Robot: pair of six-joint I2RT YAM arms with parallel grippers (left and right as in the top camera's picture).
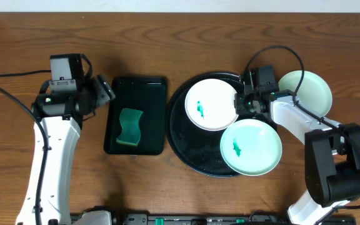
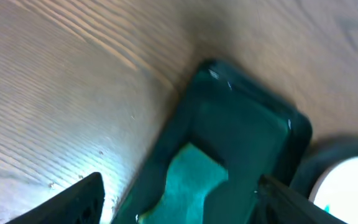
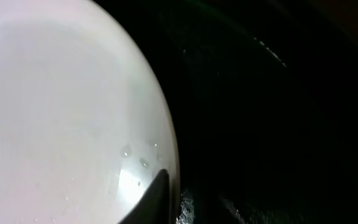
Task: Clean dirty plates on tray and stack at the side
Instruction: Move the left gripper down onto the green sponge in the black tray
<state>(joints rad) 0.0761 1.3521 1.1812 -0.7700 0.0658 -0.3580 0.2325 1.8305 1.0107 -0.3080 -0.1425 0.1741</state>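
The round black tray (image 1: 186, 147) holds two plates. A white plate (image 1: 211, 105) with a green smear lies at its upper left, and a mint plate (image 1: 250, 147) with a green smear lies at its lower right. A third pale-mint plate (image 1: 305, 92) lies on the table to the right of the tray and shows no smear. My right gripper (image 1: 242, 100) is at the white plate's right rim. In the right wrist view one finger (image 3: 176, 186) lies on the rim of the white plate (image 3: 61, 112); the other is lost against the tray (image 3: 278, 112). My left gripper (image 1: 105, 90) is open and empty.
A rectangular black tray (image 1: 152, 94) with a green sponge (image 1: 130, 127) stands left of the round tray. The left wrist view shows the left gripper's fingers (image 2: 179, 199) above that tray (image 2: 241, 118) and the sponge (image 2: 191, 180). Bare wood lies to the far left.
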